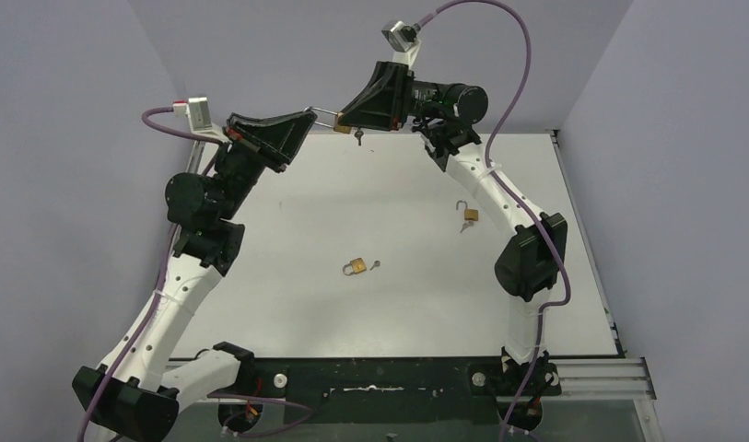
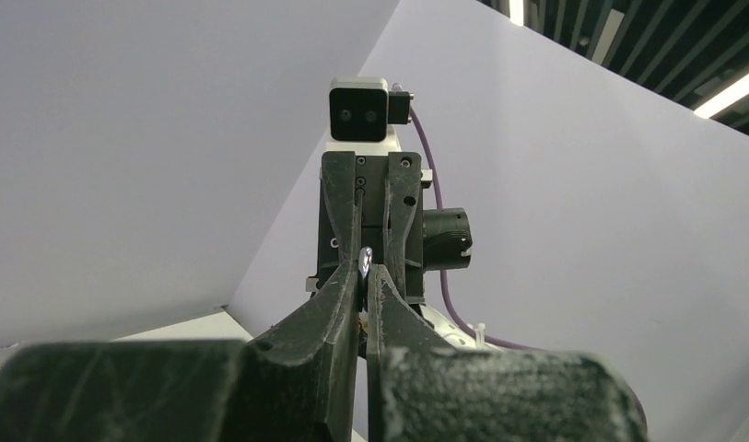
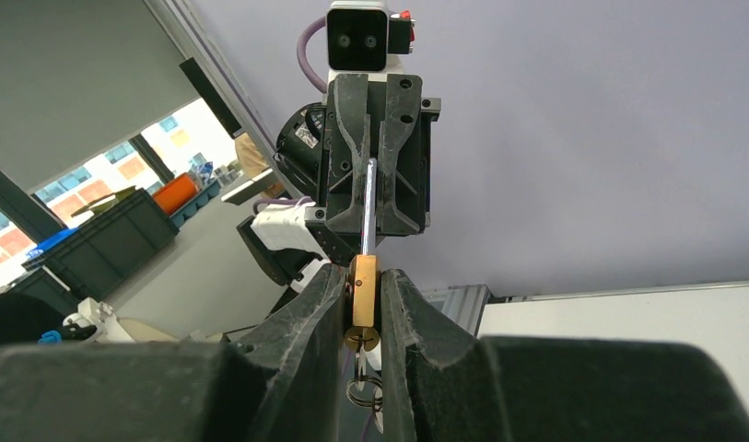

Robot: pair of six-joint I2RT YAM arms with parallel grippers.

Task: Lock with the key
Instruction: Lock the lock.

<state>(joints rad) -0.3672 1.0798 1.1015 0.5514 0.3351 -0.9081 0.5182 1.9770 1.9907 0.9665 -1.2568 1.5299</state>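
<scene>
Spanning the gap between the two raised grippers, the brass padlock (image 3: 362, 304) is held in the air over the far part of the table (image 1: 287, 304). Its body is pinched between the fingers of the right gripper (image 1: 345, 120), which is clenched on it; in the right wrist view the body appears edge-on as a narrow brass block.

The steel shackle (image 3: 370, 207) runs straight out of the body to the opposing left gripper (image 2: 363, 276), whose jaws are closed on the far end of the loop. In the left wrist view only a small bright tip of metal shows between those fingers. Whether the shackle is pushed home in the body cannot be told from any view.

The key (image 1: 358, 136) hangs below the padlock in the top view, and a wire key ring (image 3: 363, 389) dangles under the body in the right wrist view. The two grippers face each other nearly nose to nose, each wrist camera looking at the other.

On the table lie two further locks. A second padlock (image 1: 355, 268) rests near the centre with a small key (image 1: 375, 265) just beside it. A third padlock (image 1: 469, 214), its shackle apparently swung open, lies close to the right arm (image 1: 499, 198).
</scene>
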